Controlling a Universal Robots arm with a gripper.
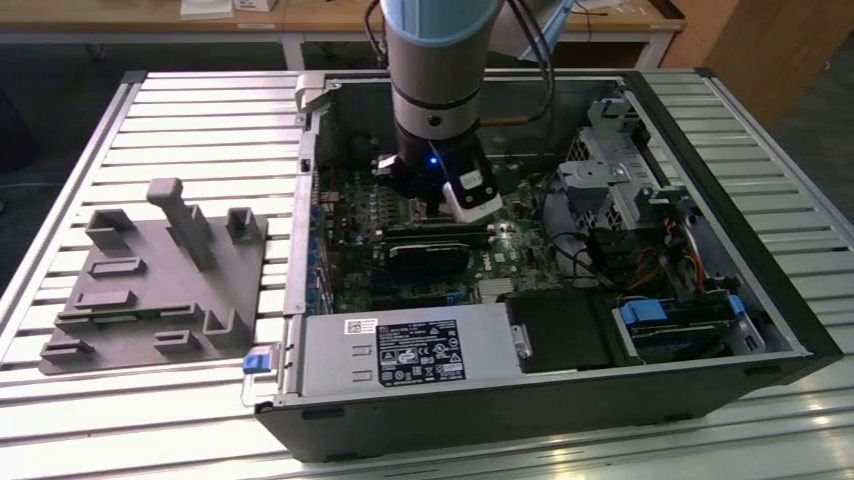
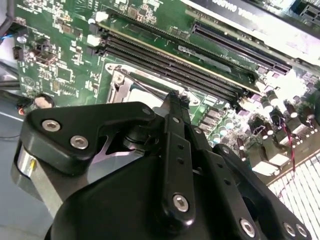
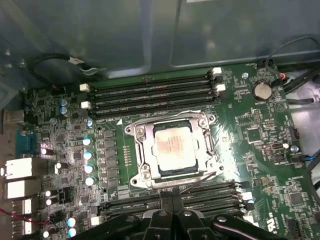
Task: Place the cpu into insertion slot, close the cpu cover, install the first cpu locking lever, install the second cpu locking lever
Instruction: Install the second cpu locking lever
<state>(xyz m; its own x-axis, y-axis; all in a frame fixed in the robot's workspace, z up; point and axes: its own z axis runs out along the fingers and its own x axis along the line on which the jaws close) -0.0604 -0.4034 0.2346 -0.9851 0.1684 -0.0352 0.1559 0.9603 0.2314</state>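
The single arm's black gripper (image 3: pixel 172 207) hangs low inside the open black computer case (image 1: pixel 747 330), its fingers pressed together to a narrow point with nothing between them, tips at the edge of the socket. In the first wrist view the small flat square cpu with its pale silvery metal top (image 3: pixel 172 149) sits seated in the black-rimmed square insertion slot (image 3: pixel 159 175), and the thin silvery metal cpu cover frame (image 3: pixel 142 150) lies folded down around it, green motherboard (image 3: pixel 250 130) all about. A thin wire locking lever (image 3: pixel 192 186) runs slantwise right at the fingertips, between the socket and the long black memory slots (image 3: pixel 150 92) beside it. So the chip and cover look done; by my reading the work stands at the levers. To do this well, the closed tips want to bear on the lever's free end only, pushing steadily down and sideways under its catch, staying off the cover frame and the neighbouring slots.
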